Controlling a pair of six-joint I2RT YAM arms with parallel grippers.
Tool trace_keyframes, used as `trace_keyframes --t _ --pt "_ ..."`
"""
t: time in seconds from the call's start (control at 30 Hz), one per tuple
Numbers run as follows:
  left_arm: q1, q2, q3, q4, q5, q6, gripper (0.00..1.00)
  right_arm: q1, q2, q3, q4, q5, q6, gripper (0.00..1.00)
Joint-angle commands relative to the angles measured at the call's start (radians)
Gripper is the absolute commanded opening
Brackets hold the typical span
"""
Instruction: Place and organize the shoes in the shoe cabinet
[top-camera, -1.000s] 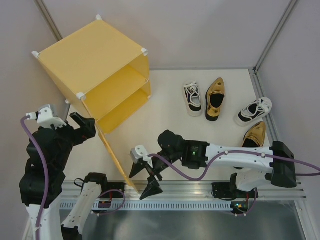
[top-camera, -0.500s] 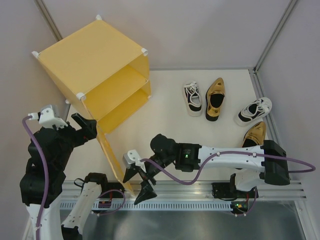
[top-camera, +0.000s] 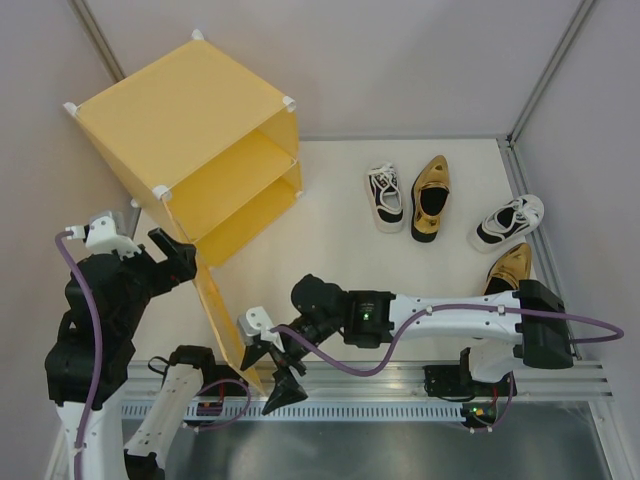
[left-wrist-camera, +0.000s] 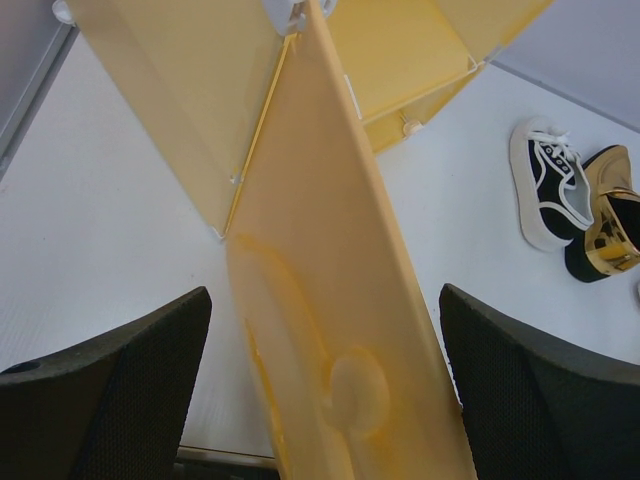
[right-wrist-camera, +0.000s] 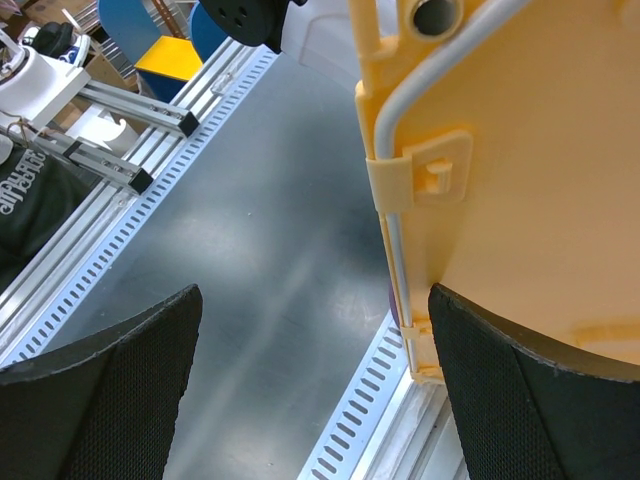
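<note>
One yellow shoe cabinet (top-camera: 200, 130) at the far left of the counter (top-camera: 330, 260), its one door (top-camera: 222, 315) swung open, four shoes on the counter to its right, two white-and-black sneakers (top-camera: 386, 197) (top-camera: 509, 222), two gold slip-ons (top-camera: 431, 197) (top-camera: 510, 268), two hands, left hand (top-camera: 175, 255) and right hand (top-camera: 272, 372) both spread wide, the door's edge between each one's fingers

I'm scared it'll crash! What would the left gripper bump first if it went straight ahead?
Probably the yellow door, which sits right between the open fingers of the left gripper; how near is hard to tell.
</note>
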Motion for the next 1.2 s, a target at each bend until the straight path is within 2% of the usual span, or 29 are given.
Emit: trace_keyframes --t 0.0,0.5,0.67,0.77,0.97,1.0,1.1,1.17 --pt "-0.004 0.006 0.0 -0.016 -0.017 -0.019 0.97 0.013 0.009 0.049 0.001 0.023 -0.03 0.98" --pt "-0.005 -0.003 0.046 -0.108 0.126 -0.034 1.0 0.019 0.035 0.072 -0.021 0.058 -0.031 0.98" --pt "-0.004 -0.006 0.054 -0.154 0.103 -0.01 1.0 0.025 0.056 0.101 -0.053 0.092 -0.031 0.98" --pt "-0.004 -0.011 0.046 -0.164 0.077 -0.002 0.97 0.028 0.057 0.108 -0.062 0.101 -0.031 0.98" --pt "-0.004 -0.017 0.045 -0.171 0.045 0.004 0.85 0.028 0.044 0.12 -0.119 0.135 -0.068 0.98" --pt "-0.004 -0.018 0.048 -0.172 0.039 0.004 0.82 0.028 0.032 0.121 -0.13 0.155 -0.08 0.98" --pt "-0.004 -0.02 0.055 -0.171 0.02 0.006 0.81 0.028 -0.002 0.12 -0.174 0.218 -0.09 0.98" --pt "-0.004 -0.011 0.063 -0.168 0.02 0.006 0.81 0.028 -0.023 0.12 -0.223 0.32 -0.1 0.98"
